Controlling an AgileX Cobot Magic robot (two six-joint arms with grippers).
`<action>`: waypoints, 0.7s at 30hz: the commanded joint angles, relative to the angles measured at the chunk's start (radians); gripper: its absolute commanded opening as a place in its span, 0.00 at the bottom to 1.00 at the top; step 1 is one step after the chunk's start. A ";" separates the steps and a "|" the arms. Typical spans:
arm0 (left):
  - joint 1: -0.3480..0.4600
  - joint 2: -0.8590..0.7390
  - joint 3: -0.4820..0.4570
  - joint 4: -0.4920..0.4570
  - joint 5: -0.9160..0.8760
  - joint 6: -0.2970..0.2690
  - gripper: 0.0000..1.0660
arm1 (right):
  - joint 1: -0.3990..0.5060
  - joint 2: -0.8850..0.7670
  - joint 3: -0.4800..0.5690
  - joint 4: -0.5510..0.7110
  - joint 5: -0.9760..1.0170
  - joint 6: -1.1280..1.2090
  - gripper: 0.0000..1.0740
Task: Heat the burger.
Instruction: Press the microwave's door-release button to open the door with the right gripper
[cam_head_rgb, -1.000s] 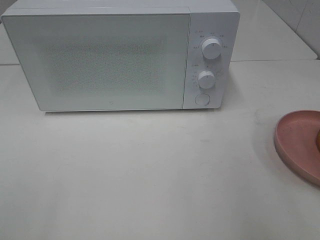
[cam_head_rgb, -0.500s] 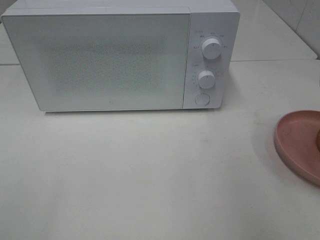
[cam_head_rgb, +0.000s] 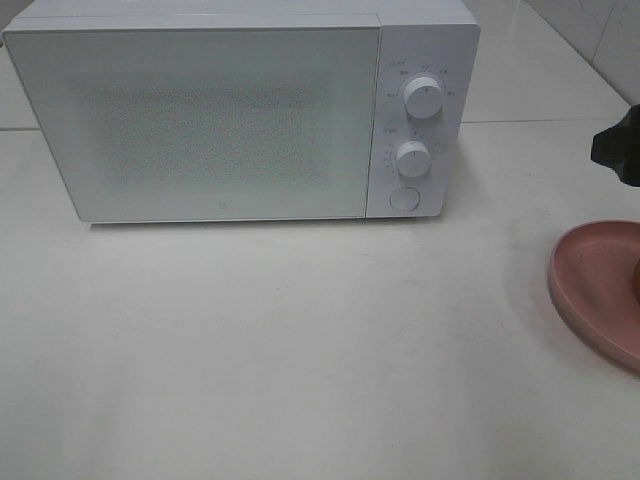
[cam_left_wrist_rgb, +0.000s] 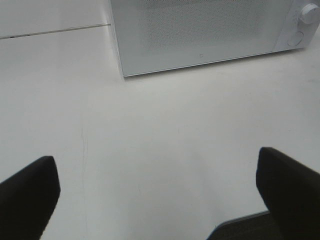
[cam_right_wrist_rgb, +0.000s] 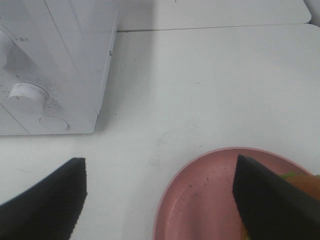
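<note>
The right claw has just appeared over the counter's right edge, spread and empty above the pink plate; reaching for the burger seems begun; the left claw hangs released.

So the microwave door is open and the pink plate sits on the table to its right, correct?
No: the microwave door is shut, flush with its front, as the exterior high view shows. The pink plate does sit on the table to its right.
</note>
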 joint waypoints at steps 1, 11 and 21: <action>-0.003 -0.024 0.002 -0.003 -0.008 -0.007 0.94 | 0.001 0.031 -0.006 -0.002 -0.051 0.012 0.71; -0.003 -0.024 0.002 -0.003 -0.008 -0.007 0.94 | 0.066 0.107 0.093 0.002 -0.353 0.003 0.71; -0.003 -0.024 0.002 -0.003 -0.008 -0.007 0.94 | 0.201 0.157 0.210 0.176 -0.652 -0.146 0.71</action>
